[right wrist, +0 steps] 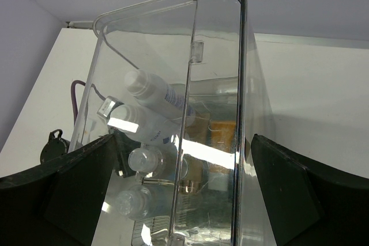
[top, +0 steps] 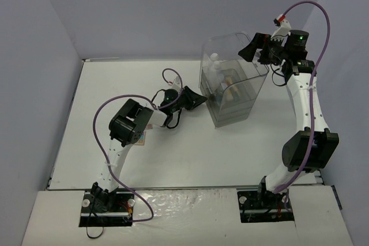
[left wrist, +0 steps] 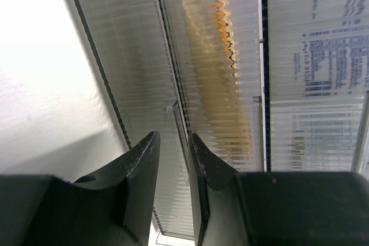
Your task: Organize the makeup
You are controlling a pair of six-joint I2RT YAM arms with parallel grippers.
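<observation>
Your left end effector (left wrist: 174, 136), jaws slightly apart, meets the left wall of the clear plastic case (top: 229, 117); white plastic bottles (right wrist: 151, 91) lie inside, rightward. Right end effector (right wrist: 184, 139), spread wide, straddles its top.

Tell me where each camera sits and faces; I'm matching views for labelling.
Top external: above, behind the bases, looking down on table, left arm, right arm, clear case.
Left wrist: low, facing the case's ribbed drawer front; own fingers below.
Right wrist: above the case, looking in at white bottles; own fingers flanking.
All share the case.
</observation>
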